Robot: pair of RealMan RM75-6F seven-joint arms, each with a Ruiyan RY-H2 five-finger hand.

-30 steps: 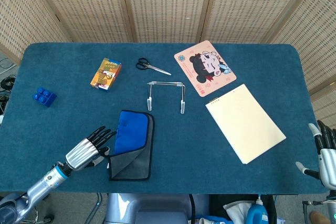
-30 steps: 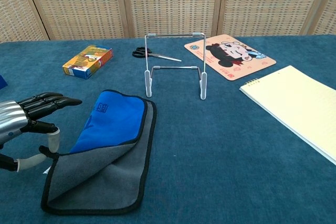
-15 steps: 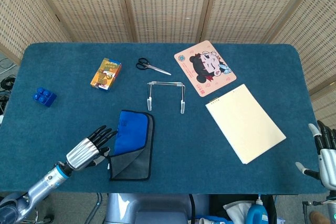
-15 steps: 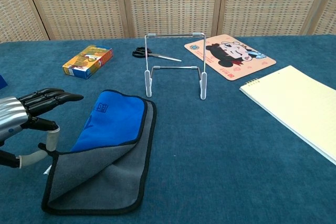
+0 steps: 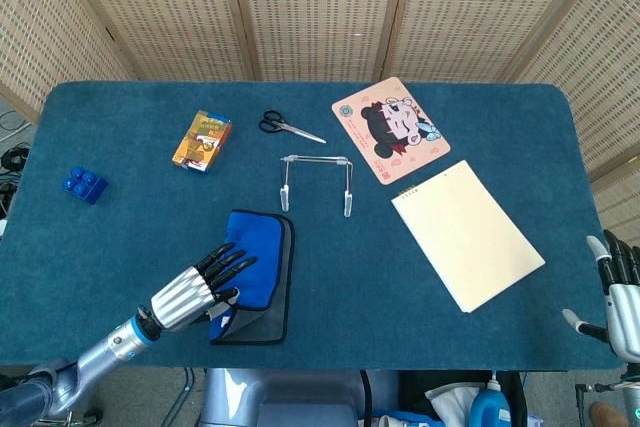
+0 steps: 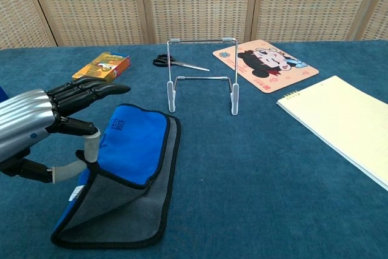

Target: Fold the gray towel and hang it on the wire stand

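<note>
Woven screens behind, blue felt table point(image 5: 140, 127) in front. Near the front edge, left hand point(image 5: 200, 289) low over the gray towel point(image 6: 130, 207), dark fingers point(image 6: 91, 91) stretched out over its blue face, thumb tucked under the lifted left edge so that the blue side folds up over the gray; edge apparently caught between thumb and fingers, grasping the cloth. Rest of the towel flat on the felt, right of and beneath the fingers, black-bound hem curling at the near corner. Just beyond the fingertips, farther from the robot and a little to the right, wire stand point(image 6: 202, 76) upright on its white-tipped feet, apart from the towel. Beyond the stand, black-handled scissors point(image 5: 290, 127); left of those, well past the fingertips, an orange box point(image 5: 202, 141). Far out to the left of the hand, a blue toy brick point(image 5: 85, 185). Well to the right of the fingers, a cartoon mat point(image 5: 390, 128) and a cream notepad point(image 5: 466, 235), nearly touching corner to corner. Right hand point(image 5: 622, 295) at the far right frame edge in the head view, off the table, black fingers upright and apart, holding nothing.
</note>
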